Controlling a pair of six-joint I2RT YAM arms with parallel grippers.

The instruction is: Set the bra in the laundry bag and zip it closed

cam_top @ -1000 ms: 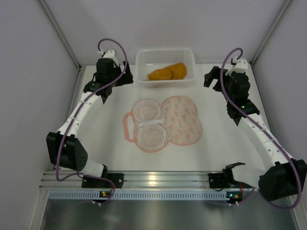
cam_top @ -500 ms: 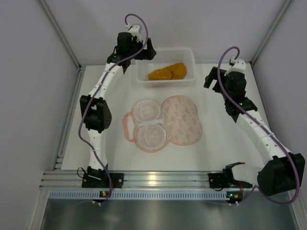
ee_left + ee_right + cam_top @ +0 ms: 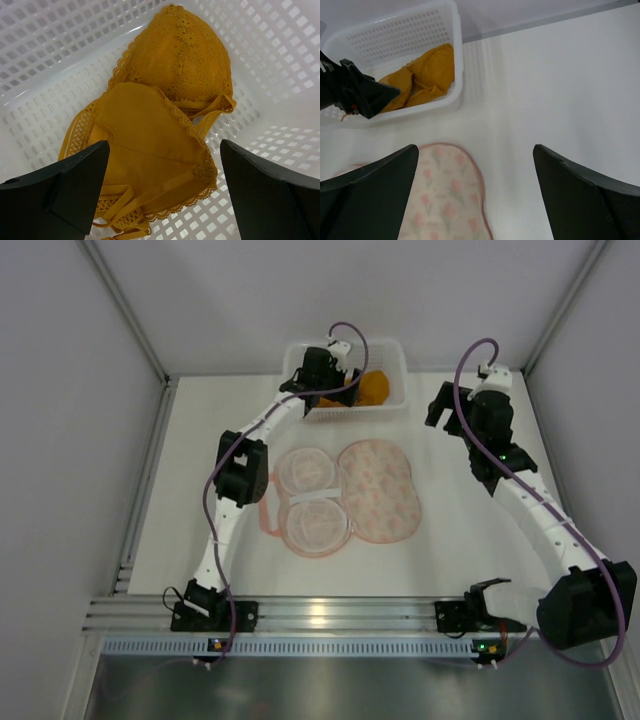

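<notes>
Left arm has swung over from the far-left corner, so now the left gripper [image 3: 164, 145] hangs over the basket [image 3: 50, 40] at the far edge, jaws wide with nothing in them. The right gripper [image 3: 475, 147] has barely budged, also wide and empty out on the right. The bra [image 3: 170, 100] lies crumpled in the basket, not gripped, and the bag [image 3: 345, 495] is spread open mid-table, so I'd say grabbing, loading, closing and zipping are all left.

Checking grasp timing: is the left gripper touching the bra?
Cannot tell: the left wrist view shows the left gripper open over the bra, neither contact nor gap plain.
</notes>
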